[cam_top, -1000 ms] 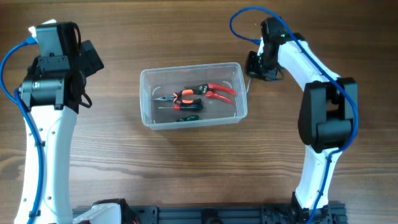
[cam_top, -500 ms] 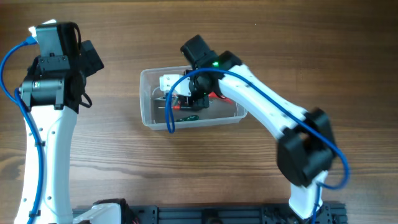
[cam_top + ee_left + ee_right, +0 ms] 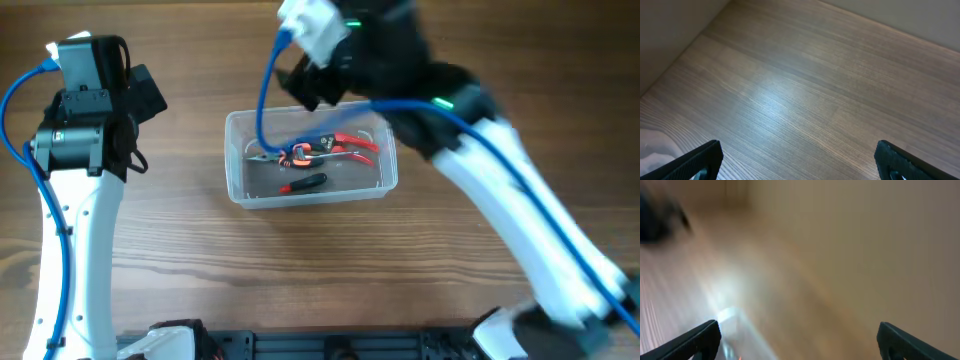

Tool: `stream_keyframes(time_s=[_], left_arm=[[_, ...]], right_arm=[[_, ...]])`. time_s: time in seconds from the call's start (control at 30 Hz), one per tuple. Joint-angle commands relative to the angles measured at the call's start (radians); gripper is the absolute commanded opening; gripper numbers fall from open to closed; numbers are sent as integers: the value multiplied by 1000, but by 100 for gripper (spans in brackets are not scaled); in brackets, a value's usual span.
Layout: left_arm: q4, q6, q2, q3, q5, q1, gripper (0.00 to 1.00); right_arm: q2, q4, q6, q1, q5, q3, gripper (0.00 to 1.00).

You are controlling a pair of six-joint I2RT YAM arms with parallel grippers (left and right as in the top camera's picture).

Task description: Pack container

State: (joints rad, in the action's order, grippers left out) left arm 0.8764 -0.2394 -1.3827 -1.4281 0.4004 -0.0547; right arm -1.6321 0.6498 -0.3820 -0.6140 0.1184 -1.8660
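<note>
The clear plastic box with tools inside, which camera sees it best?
The overhead view: nearly the whole clear rectangular plastic container shows there, red-handled pliers inside. The right wrist view is blurred, with only a pale smear that may be its corner. The left wrist view shows just wooden table.

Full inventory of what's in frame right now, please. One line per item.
Clear plastic rectangular bin: 1, see-through, table centre.
Red-handled pliers: 1, red, inside the bin, right half.
Orange-and-black pliers: 1, inside the bin, left of the red pair.
Small black tool with a red end: 1, inside the bin, by the near wall.
Wooden table: 1, brown, under everything.
Blue cables: 2, one on each arm.
Left arm: 1, white and black, left edge.
Left gripper: open, empty, above bare wood.
Right arm: 1, white and black, blurred, reaching over the bin's far side.
Right gripper: open, empty, view blurred.
</note>
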Motion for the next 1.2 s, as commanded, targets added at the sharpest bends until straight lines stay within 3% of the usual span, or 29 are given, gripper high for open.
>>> stream_keyframes(time_s=[0.0,0.13,0.2,0.37,0.47,0.57,0.63,0.77,1.0,1.17], left_arm=[[1,-1,-4,-1,19,-4,100],[1,-1,-4,-1,19,-5,100],[0,-1,-4,-1,19,-5,100],[0,-1,-4,-1,19,-5,100],[1,-1,-4,-1,19,-4,100],[1,-1,-4,-1,19,-4,100],[1,-1,-4,-1,19,-5,100],[0,-1,-4,-1,19,-5,100],[1,-1,-4,-1,19,-4,100],[0,-1,-4,-1,19,-5,100]], right_arm=[[141,3,95,-5,-6,-14,100],[210,173,72,-3,-210,-14,100],[249,181,80,26,-301,-14,100],[514,264,42,229,-274,17,100],[726,266,45,388,-116,189,100],[960,156,89,484,-16,503,100],[1111,7,204,532,6,777,100],[1369,-314,214,553,33,1323,100],[1429,-602,314,553,40,1715,100],[1429,-707,314,553,40,1817,100]])
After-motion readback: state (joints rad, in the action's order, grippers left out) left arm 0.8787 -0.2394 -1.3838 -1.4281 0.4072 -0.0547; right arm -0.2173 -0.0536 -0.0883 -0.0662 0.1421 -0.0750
